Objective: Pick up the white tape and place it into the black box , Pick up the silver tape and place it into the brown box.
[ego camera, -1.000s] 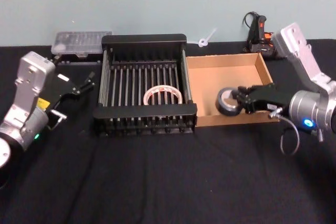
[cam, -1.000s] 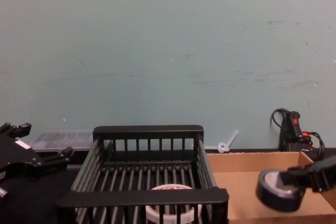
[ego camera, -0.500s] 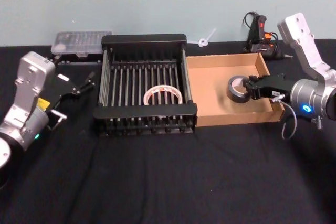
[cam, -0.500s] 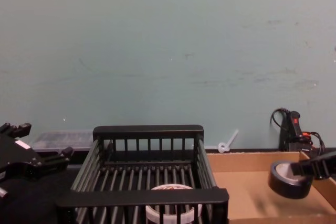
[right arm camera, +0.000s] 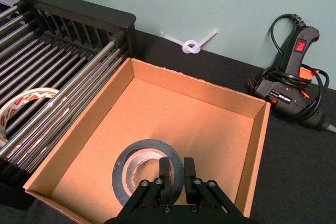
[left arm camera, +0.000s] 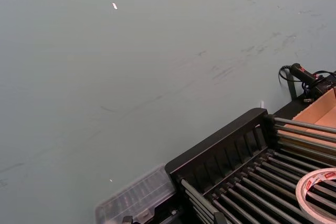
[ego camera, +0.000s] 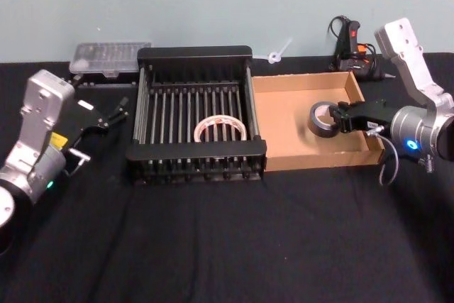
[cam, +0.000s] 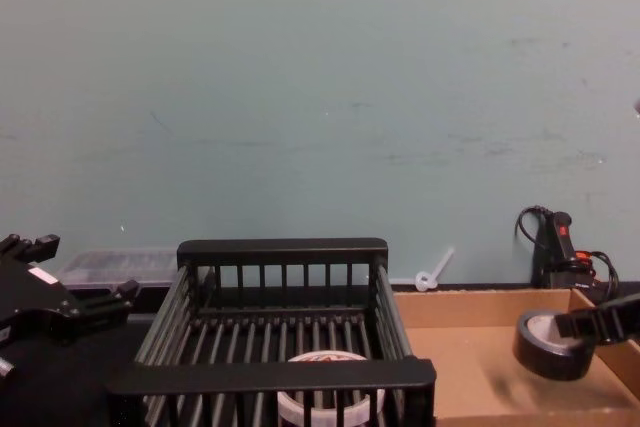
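Silver tape (ego camera: 323,118), clenched in the right gripper (ego camera: 339,119) fingers, has moved rightward over the brown box (ego camera: 284,157).

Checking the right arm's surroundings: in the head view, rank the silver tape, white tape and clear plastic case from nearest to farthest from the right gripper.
1. Silver tape, held in the right gripper over the brown box.
2. White tape, in the black box, toward the left.
3. Clear plastic case, far left, at the table's back.
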Controlling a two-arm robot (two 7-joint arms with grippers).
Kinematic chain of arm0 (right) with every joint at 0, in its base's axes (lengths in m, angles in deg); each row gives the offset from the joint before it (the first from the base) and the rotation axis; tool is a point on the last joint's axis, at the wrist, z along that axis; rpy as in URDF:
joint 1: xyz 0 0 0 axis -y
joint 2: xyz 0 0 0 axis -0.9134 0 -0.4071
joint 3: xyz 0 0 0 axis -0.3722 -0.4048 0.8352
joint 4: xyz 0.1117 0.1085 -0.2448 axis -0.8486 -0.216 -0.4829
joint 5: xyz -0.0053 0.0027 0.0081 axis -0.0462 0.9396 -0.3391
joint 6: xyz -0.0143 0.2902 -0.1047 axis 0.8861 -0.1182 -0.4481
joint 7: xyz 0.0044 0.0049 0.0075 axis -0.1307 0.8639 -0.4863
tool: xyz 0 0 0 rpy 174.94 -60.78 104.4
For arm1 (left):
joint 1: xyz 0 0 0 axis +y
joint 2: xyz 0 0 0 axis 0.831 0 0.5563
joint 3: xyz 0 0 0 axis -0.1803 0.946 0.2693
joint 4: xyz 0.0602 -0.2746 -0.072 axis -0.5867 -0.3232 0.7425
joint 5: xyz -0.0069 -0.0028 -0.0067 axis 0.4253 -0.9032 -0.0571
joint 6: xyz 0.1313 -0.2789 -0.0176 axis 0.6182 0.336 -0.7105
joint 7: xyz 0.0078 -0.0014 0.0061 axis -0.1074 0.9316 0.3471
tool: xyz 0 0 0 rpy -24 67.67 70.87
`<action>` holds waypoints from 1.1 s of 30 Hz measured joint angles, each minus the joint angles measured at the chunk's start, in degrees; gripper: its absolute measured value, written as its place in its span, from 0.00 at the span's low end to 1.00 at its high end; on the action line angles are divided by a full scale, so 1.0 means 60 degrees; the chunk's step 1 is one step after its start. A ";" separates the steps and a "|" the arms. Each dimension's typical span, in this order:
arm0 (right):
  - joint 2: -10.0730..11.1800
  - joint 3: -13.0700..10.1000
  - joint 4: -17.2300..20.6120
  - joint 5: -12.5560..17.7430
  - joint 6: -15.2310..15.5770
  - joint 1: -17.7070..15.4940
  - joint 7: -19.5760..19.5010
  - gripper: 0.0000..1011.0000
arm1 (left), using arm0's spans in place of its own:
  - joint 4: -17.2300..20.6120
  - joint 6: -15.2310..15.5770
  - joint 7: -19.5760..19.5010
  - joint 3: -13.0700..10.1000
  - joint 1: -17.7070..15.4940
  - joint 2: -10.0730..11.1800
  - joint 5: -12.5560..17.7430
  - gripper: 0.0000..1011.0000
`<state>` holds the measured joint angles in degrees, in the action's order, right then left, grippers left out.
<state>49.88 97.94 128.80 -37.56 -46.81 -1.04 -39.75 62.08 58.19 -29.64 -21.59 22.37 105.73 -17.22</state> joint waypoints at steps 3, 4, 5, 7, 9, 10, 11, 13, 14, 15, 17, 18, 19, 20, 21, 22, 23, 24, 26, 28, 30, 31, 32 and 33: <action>0.0006 0.0000 0.0013 0.0006 0.0000 -0.0004 -0.0001 0.16 | 0.0000 0.0000 0.0000 0.0000 0.0000 0.0000 0.0000 0.99; 0.0007 0.0001 0.0016 0.0008 0.0000 -0.0004 -0.0001 0.16 | 0.0000 0.0000 0.0000 0.0000 0.0001 0.0000 0.0000 0.99; 0.0010 0.0001 0.0021 0.0010 0.0000 -0.0005 -0.0001 0.16 | 0.0000 0.0000 0.0001 0.0000 0.0000 0.0000 0.0000 0.99; 0.0012 0.0002 0.0026 0.0013 0.0000 -0.0007 -0.0003 0.16 | 0.0000 0.0000 0.0000 0.0000 0.0001 0.0000 0.0000 0.99; 0.0013 0.0004 0.0031 0.0015 0.0000 -0.0009 -0.0004 0.16 | 0.0000 0.0000 0.0000 0.0000 0.0001 0.0000 0.0000 0.99; 0.0014 0.0004 0.0033 0.0016 0.0000 -0.0009 -0.0004 0.16 | 0.0000 0.0000 0.0001 0.0000 0.0001 0.0000 0.0000 0.99; 0.0015 0.0005 0.0036 0.0016 0.0000 -0.0010 -0.0004 0.16 | 0.0000 0.0000 0.0000 0.0000 0.0000 0.0000 0.0000 0.99; 0.0017 0.0007 0.0040 0.0018 0.0001 -0.0012 -0.0005 0.18 | 0.0000 0.0000 0.0000 0.0000 0.0001 -0.0001 0.0000 0.99; 0.0018 0.0008 0.0042 0.0020 0.0001 -0.0013 -0.0005 0.22 | 0.0000 0.0000 0.0000 0.0000 0.0000 0.0000 0.0000 0.99; 0.0019 0.0008 0.0042 0.0020 0.0001 -0.0014 -0.0005 0.24 | 0.0000 0.0000 0.0000 0.0000 0.0000 0.0000 0.0000 0.99; 0.0021 0.0009 0.0044 0.0021 0.0002 -0.0015 -0.0005 0.30 | 0.0000 0.0000 0.0000 0.0000 0.0000 0.0000 0.0000 0.99; 0.0022 0.0009 0.0045 0.0023 0.0003 -0.0016 -0.0005 0.31 | 0.0000 0.0000 0.0000 0.0000 0.0000 -0.0001 0.0000 0.99; 0.0023 0.0009 0.0046 0.0024 0.0004 -0.0016 -0.0005 0.36 | 0.0000 0.0000 0.0000 0.0000 0.0000 0.0000 0.0000 0.99; 0.0023 0.0009 0.0047 0.0024 0.0004 -0.0017 -0.0005 0.39 | 0.0000 0.0000 0.0000 0.0000 0.0000 0.0000 0.0000 0.99; 0.0023 0.0009 0.0047 0.0024 0.0005 -0.0018 -0.0005 0.41 | 0.0000 0.0000 0.0000 0.0000 0.0000 0.0000 0.0000 0.99; 0.0025 0.0009 0.0049 0.0026 0.0006 -0.0019 -0.0005 0.45 | 0.0000 0.0000 0.0000 0.0000 0.0001 0.0000 0.0000 0.99; 0.0026 0.0009 0.0050 0.0027 0.0007 -0.0019 -0.0005 0.50 | 0.0000 0.0000 0.0000 0.0000 0.0001 0.0000 0.0000 0.99; 0.0027 0.0010 0.0051 0.0027 0.0008 -0.0019 -0.0005 0.53 | 0.0000 0.0000 0.0000 0.0000 0.0001 0.0000 0.0000 0.99; 0.0027 0.0009 0.0053 0.0029 0.0010 -0.0019 -0.0005 0.57 | 0.0000 0.0000 0.0000 0.0000 0.0001 0.0000 0.0000 0.99; 0.0028 0.0009 0.0053 0.0030 0.0011 -0.0019 -0.0005 0.63 | 0.0000 0.0000 0.0001 0.0000 0.0000 0.0000 0.0000 0.99; 0.0028 0.0010 0.0057 0.0031 0.0012 -0.0019 -0.0005 0.73 | 0.0000 0.0000 0.0000 0.0000 0.0000 0.0000 0.0000 0.99; 0.0028 0.0009 0.0058 0.0031 0.0012 -0.0019 -0.0005 0.73 | 0.0000 0.0000 0.0000 0.0000 0.0000 0.0000 0.0000 0.99; 0.0028 0.0010 0.0058 0.0032 0.0012 -0.0019 -0.0005 0.77 | 0.0000 0.0000 0.0000 0.0000 0.0001 0.0000 0.0000 0.99; 0.0028 0.0009 0.0059 0.0031 0.0013 -0.0019 -0.0005 0.81 | 0.0000 0.0000 0.0000 0.0000 0.0000 0.0000 0.0000 0.99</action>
<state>50.05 98.00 129.15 -37.37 -46.73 -1.16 -39.78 62.08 58.19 -29.64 -21.59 22.37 105.73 -17.22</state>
